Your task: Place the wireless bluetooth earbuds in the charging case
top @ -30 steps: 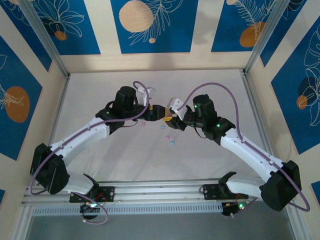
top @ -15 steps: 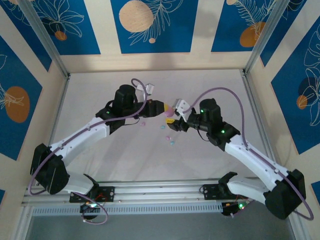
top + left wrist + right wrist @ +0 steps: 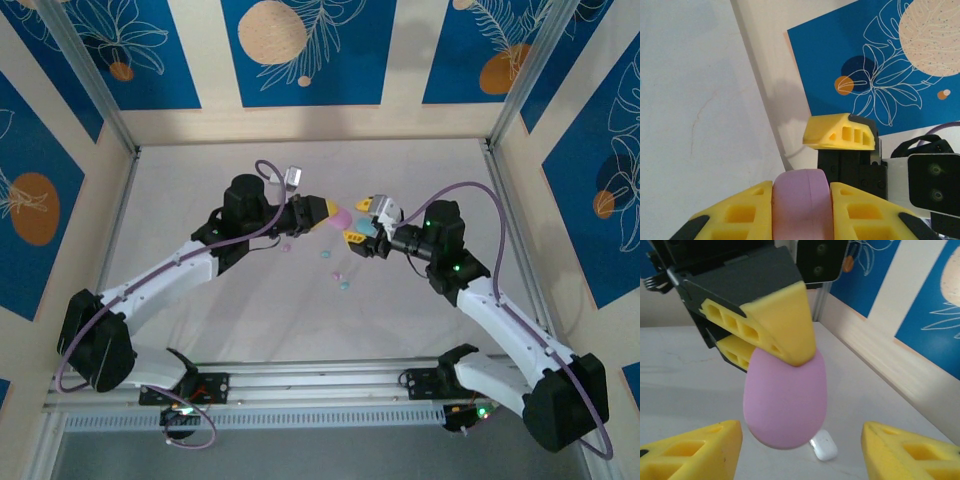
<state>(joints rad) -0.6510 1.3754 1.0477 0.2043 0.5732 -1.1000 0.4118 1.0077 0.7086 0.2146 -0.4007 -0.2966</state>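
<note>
Gripping smooth pink pebble-shaped plastic charging case (image 3: 785,400): left gripper (image 3: 801,202), fingers clamped on its two flanks, case held up off pale worktop (image 3: 200,180). Expect hard, light, slippery rounded shell; you should pinch across broad flanks, near middle. Tiny pink and light-blue plastic earbuds (image 3: 344,285) lie loose on worktop beneath; likely feather-light and roll-prone, so take them at fingertips only. Right gripper (image 3: 358,221) faces case, fingers spread wide, empty. No brand or writing readable.

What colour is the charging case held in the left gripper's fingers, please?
Pink charging case, clearest in the right wrist view.
</note>
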